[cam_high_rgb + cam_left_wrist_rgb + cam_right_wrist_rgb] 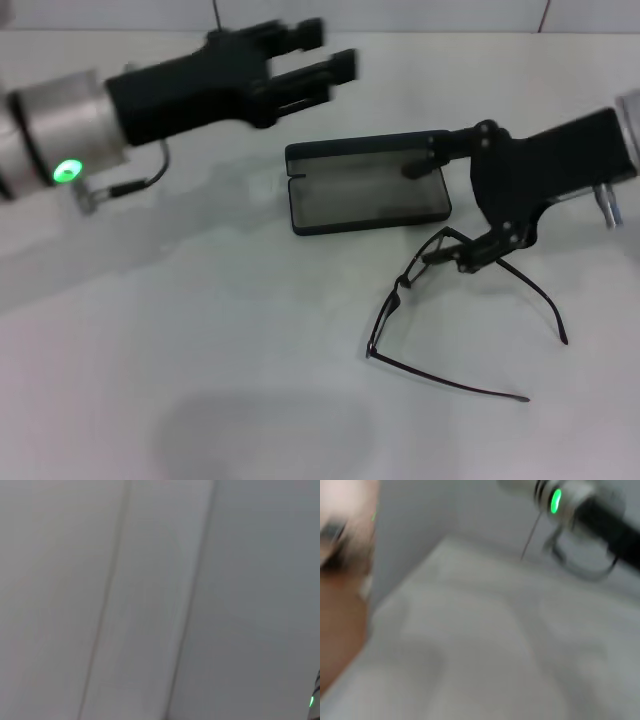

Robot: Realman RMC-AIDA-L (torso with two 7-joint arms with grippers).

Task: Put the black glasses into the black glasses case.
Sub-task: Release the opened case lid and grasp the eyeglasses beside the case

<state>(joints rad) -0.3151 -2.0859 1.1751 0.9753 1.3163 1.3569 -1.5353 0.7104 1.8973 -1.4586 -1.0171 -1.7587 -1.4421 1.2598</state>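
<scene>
Black glasses case: open, grey lining up. Black glasses, temples unfolded, lie just in front. Our right gripper is above them, fingers spread, one over the case edge (nothing pinched yet). We'd close on air above the glasses. Left gripper, released, hovers behind the case.

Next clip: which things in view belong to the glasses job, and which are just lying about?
Belongs to the job:
- black glasses, on the table, right gripper above their frame
- black glasses case, open
- left gripper, raised, jaws apart

Lying about:
- nothing besides the white table
</scene>
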